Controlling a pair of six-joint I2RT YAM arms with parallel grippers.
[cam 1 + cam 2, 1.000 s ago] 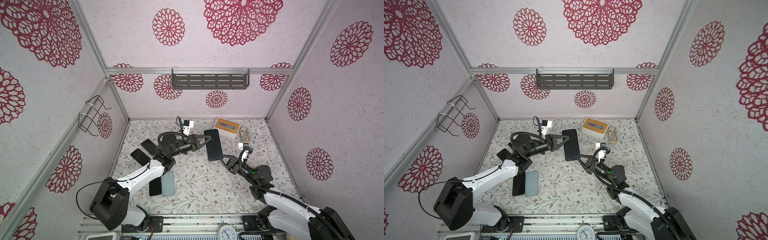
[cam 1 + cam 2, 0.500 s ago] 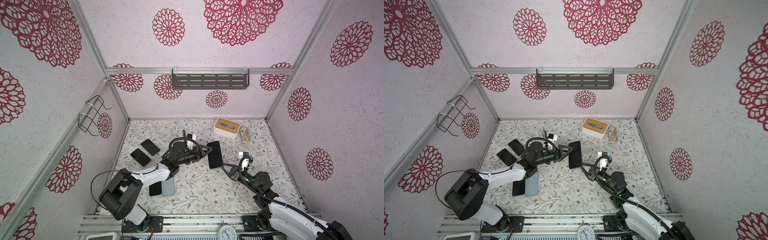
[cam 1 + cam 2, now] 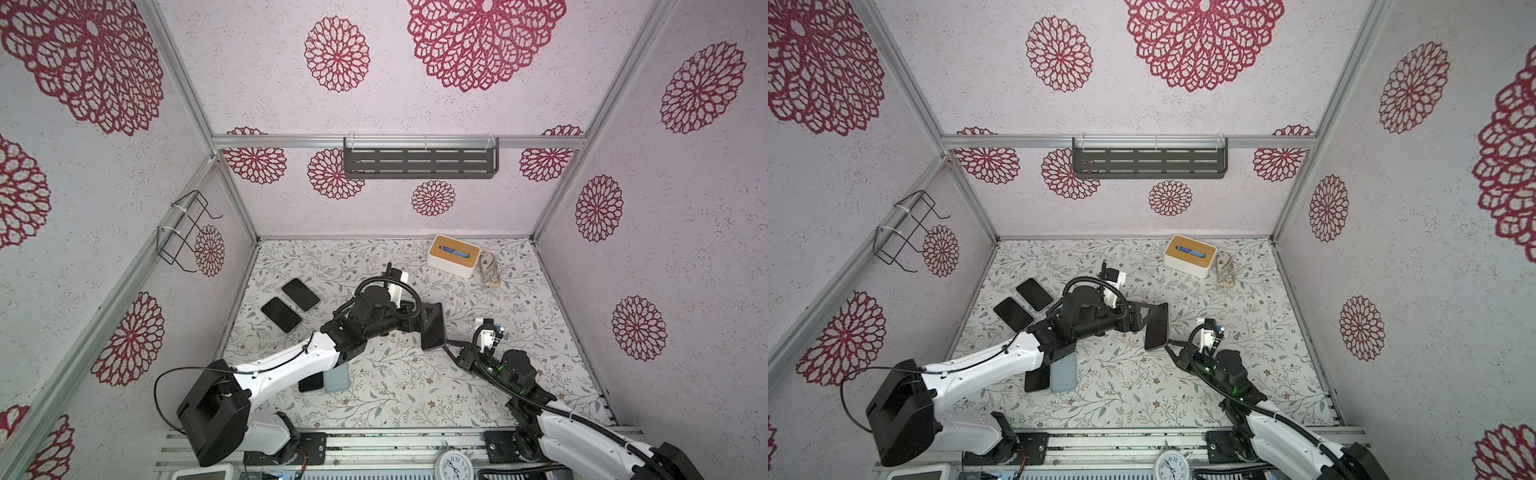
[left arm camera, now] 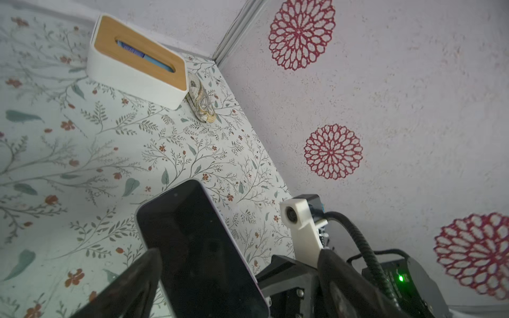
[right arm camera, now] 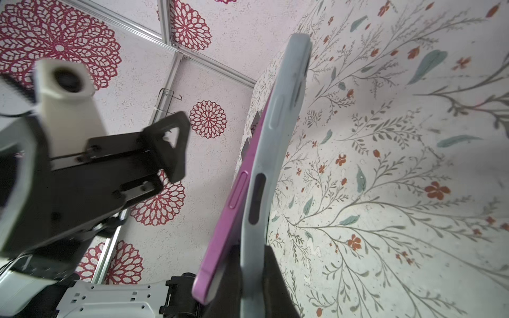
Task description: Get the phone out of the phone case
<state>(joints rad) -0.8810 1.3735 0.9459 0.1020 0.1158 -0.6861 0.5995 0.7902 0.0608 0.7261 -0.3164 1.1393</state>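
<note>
Floral-print table (image 3: 395,395) inside the red-rosette booth, and all the action sits just toward 3 o'clock of its centre. That's where the phone (image 3: 432,328) is, held up on edge with its dark screen facing the left arm. Whether its lower end touches the table, I can't tell. Right end effector (image 5: 249,264) is pressed tight on one corner of the phone case (image 5: 278,132), and on the case only, going by the right wrist view. Left end effector (image 4: 239,252) is spread wide, straddling the screen and gripping nothing that I can make out.

Danger here, as I read it: nobody's holding the phone itself. It's half peeled, so it could slip free and drop to the table, or the springy case could reseat it. That corner pinch is slim too, and any nudge from the left arm could swivel the lot. A careless left squeeze might also clamp phone and case together.

Looks: magenta body, glossy black glass, matte grey-blue case bowed along its length. Near the right end effector the phone stands clear of the case, side button out of its slot. At the far end the two merge.
</note>
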